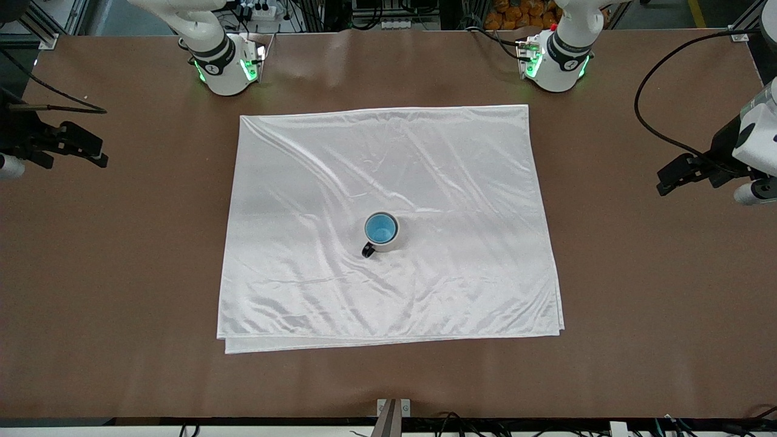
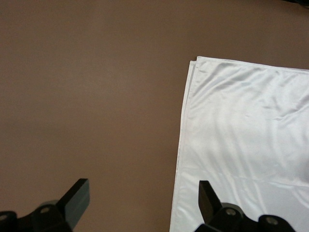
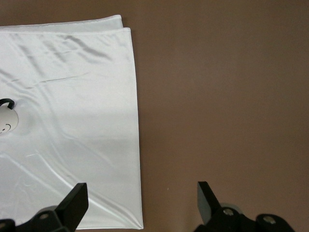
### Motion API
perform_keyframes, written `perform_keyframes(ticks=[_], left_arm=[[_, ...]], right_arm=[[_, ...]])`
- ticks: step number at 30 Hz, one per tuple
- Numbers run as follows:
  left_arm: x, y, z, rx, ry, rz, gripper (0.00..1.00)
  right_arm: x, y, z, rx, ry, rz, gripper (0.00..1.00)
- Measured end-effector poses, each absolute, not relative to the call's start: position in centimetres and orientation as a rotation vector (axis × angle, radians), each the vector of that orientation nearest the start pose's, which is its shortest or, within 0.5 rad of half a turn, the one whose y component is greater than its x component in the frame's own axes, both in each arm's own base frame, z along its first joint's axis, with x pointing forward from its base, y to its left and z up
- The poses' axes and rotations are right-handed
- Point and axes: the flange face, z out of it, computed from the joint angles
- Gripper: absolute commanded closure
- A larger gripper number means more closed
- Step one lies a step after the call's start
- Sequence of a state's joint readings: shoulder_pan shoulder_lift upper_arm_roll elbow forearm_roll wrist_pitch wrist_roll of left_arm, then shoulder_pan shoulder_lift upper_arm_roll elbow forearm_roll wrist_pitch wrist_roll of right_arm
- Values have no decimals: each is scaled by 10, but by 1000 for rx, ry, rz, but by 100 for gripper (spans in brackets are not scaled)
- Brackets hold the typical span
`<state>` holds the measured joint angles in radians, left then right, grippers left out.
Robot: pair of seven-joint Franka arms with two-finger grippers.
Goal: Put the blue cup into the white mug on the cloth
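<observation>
We see the brown table (image 1: 121, 255) bearing the cloth (image 1: 303, 182), wrinkled and folded double, its lower layer peeking out at the edge nearest the front camera. On the cloth's middle stands the white mug (image 1: 390, 244), handle toward the front camera, with the blue cup (image 1: 380, 228) nested inside, so only the cup's rim and interior show. The left gripper (image 2: 142, 203) and right gripper (image 3: 142, 203) hang spread and empty over opposite ends of the table, each cut off at the frame edge.
</observation>
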<state>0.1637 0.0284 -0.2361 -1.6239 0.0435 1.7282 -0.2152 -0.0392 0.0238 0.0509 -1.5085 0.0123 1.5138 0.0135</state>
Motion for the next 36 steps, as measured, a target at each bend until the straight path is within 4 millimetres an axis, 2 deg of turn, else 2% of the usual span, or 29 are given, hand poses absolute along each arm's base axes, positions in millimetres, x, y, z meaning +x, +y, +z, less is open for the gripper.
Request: perform_keyframes(ticks=[36], left_arm=[[576, -39, 600, -3107, -186, -149, 0]], right_arm=[[556, 8, 635, -3128, 2, 37, 0]])
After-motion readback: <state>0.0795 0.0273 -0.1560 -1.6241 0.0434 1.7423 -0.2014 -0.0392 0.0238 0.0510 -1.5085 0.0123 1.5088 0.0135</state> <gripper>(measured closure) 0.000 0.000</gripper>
